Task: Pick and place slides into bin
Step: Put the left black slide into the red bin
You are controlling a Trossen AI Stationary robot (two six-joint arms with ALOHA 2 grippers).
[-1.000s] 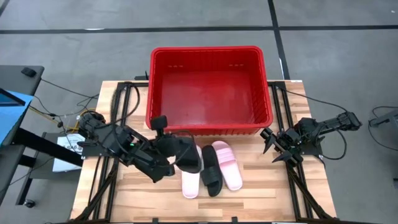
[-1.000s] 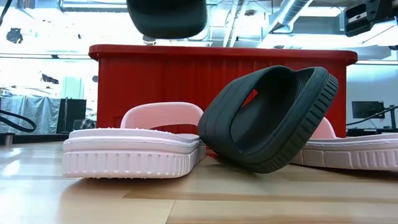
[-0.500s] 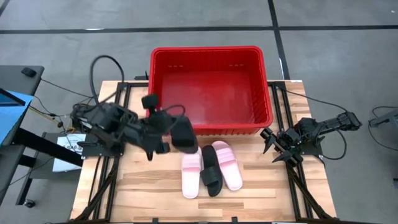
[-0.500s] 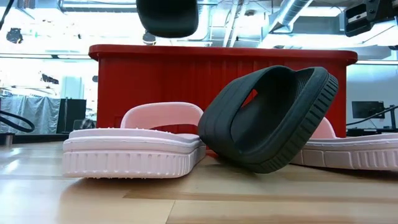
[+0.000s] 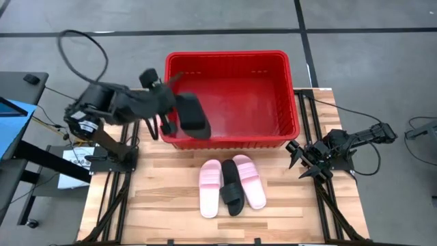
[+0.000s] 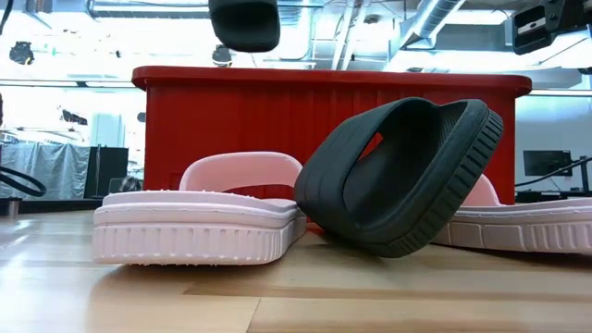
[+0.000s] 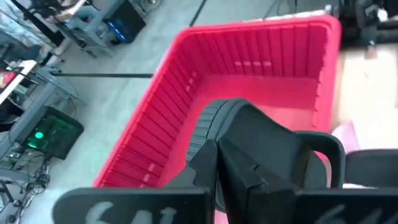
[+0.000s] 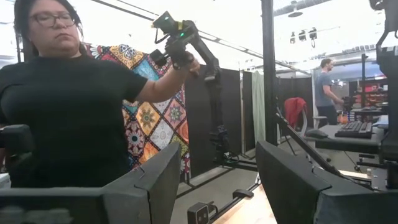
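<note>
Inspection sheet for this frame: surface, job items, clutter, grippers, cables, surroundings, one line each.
Surface: light wooden slatted table top, on a black frame.
Job's things: large red plastic bin at the far side of the table. One black slide is carried above the bin's near-left corner. Two light pink slides lie in front of the bin, with a second black slide tilted on edge between them.
Clutter: nothing seen on the table top.
Grippers: left gripper shut on the carried black slide; right gripper open, waiting at the table's right edge.
Cables: black cable loop above the left arm.
Surroundings: grey floor; a person in a black top beyond the table.
</note>
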